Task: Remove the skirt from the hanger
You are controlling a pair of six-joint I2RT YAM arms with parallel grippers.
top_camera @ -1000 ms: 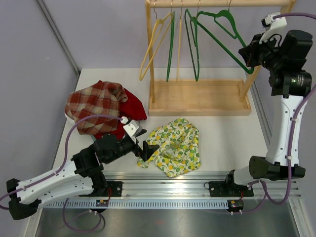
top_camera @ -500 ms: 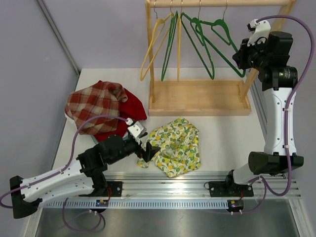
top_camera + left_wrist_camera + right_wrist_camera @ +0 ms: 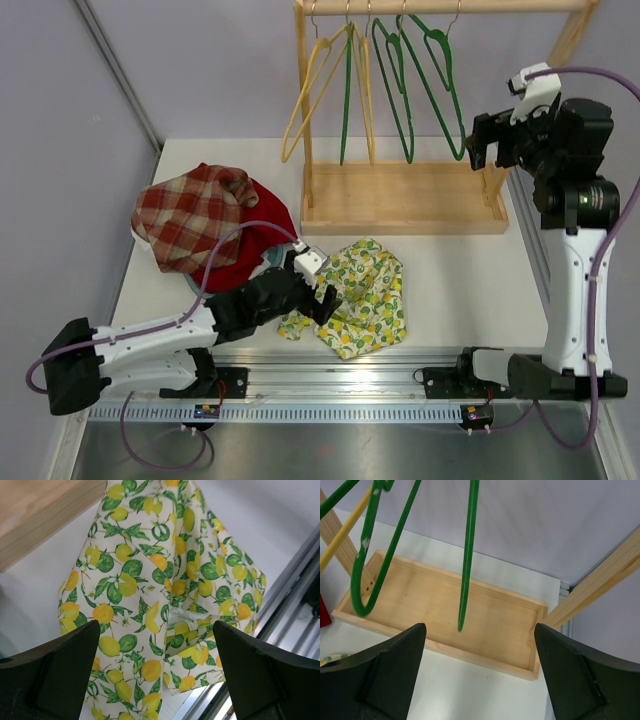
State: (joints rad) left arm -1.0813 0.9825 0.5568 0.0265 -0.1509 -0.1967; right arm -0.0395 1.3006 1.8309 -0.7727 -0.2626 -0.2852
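Starting at left gripper (image 3: pixel 155 630): fingers (image 3: pixel 55 675) spread wide, nothing pinched, crumpled white lemon-print fabric skirt (image 3: pixel 150 570) right under them; can't tell if tips touch the cloth. Top view puts that gripper over the skirt's left edge, arm low, reaching in from the left. Skirt is off any hanger, lying in a heap on white table (image 3: pixel 450 270), between light wooden rack base tray (image 3: pixel 400 195) and metal front rail (image 3: pixel 350 372). Right gripper (image 3: pixel 479 630): fingers (image 3: pixel 570 675) also wide apart, holding nothing, raised near right end of rack, just beside green plastic hangers (image 3: pixel 469 555); wrist view shows two green hanger ends dangling above the tray. Yellow hanger (image 3: pixel 318 90) hangs further left on the same wooden rod (image 3: pixel 450 6). Red-and-tan plaid cloth (image 3: pixel 190 215) sits on red cloth (image 3: pixel 272 212) at table's left, near the skirt; contact unclear.
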